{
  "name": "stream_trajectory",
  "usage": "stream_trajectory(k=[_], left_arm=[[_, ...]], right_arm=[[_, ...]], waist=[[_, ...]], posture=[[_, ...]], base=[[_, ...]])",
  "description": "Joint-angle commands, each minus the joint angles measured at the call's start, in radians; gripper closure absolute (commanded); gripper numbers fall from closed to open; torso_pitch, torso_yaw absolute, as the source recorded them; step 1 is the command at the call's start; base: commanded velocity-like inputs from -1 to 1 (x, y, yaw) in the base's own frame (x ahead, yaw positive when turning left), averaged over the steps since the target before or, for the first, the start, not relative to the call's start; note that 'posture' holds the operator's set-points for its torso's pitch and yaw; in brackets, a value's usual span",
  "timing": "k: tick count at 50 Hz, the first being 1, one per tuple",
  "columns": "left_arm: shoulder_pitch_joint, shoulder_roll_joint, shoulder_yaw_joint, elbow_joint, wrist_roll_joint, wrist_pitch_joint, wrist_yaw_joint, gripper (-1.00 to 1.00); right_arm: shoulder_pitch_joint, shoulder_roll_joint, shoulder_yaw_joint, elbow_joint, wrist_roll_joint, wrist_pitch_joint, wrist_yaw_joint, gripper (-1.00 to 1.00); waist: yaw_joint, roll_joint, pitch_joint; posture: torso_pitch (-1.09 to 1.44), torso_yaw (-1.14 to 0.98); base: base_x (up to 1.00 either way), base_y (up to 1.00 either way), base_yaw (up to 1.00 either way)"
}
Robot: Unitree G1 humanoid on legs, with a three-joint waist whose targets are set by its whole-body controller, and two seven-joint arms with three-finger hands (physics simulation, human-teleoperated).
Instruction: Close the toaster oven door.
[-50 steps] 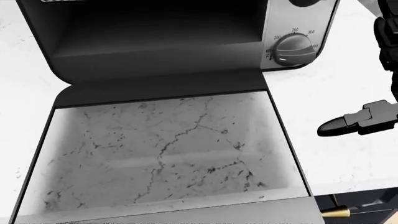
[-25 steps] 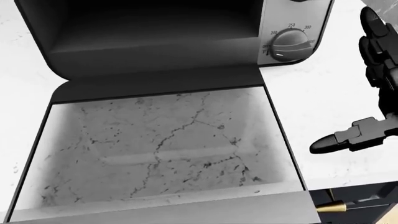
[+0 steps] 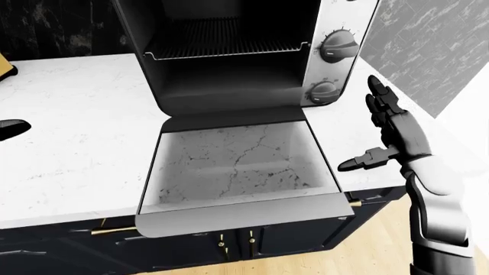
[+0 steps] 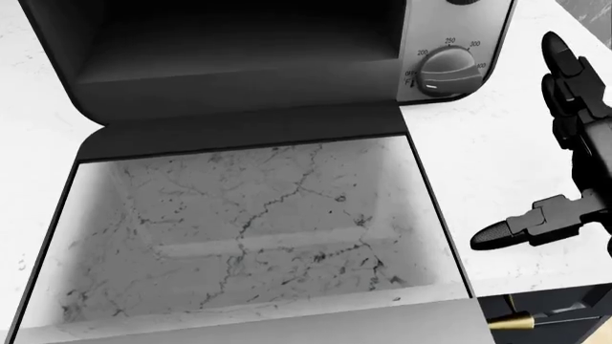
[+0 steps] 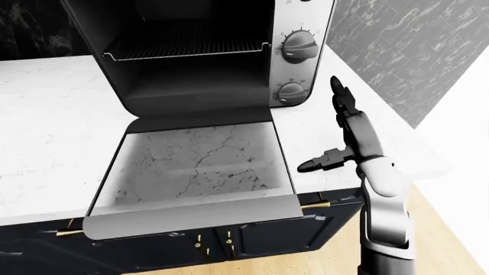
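While my right hand (image 3: 390, 134) is hovering with fingers (image 3: 380, 103) held together and thumb jutting toward the view's left, it is holding nothing and touching nothing. It is standing just beside the right edge of the toaster oven door (image 3: 237, 172), apart from it. That door is lying fully open and flat, its glass panel facing up and its lip overhanging the front edge of the white marbled surface (image 3: 69, 132). My left hand (image 3: 11, 129) is showing only as a dark tip at the left edge; I cannot tell its state.
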Motion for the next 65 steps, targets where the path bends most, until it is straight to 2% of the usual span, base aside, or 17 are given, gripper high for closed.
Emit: stream_trajectory(k=[1, 18, 36, 65], left_arm=[[-0.018, 0.028, 0.019, -0.034, 0.0, -0.029, 0.002, -1.0], [-0.018, 0.027, 0.02, -0.035, 0.001, -0.028, 0.001, -1.0], [-0.019, 0.03, 0.022, -0.038, -0.002, -0.024, 0.003, -1.0], [-0.016, 0.03, 0.023, -0.033, -0.001, -0.029, 0.001, -1.0]], right_arm=[[-0.023, -0.013, -0.011, -0.036, 0.001, -0.031, -0.009, -1.0], [-0.002, -0.008, -0.004, -0.022, -0.047, -0.097, 0.0, -1.0], [-0.019, 0.011, -0.004, -0.09, -0.021, -0.001, 0.001, -1.0], [0.016, 0.036, 0.015, -0.148, -0.031, -0.013, 0.043, -1.0]], waist=[[0.0, 0.005, -0.021], [-0.001, 0.003, -0.021], [0.0, 0.004, -0.021], [-0.001, 0.008, -0.02]], posture=[[0.0, 0.0], [0.0, 0.0], [0.0, 0.0], [0.0, 0.0]], base=[[0.0, 0.0, 0.0], [0.0, 0.0, 0.0], [0.0, 0.0, 0.0], [0.0, 0.0, 0.0]])
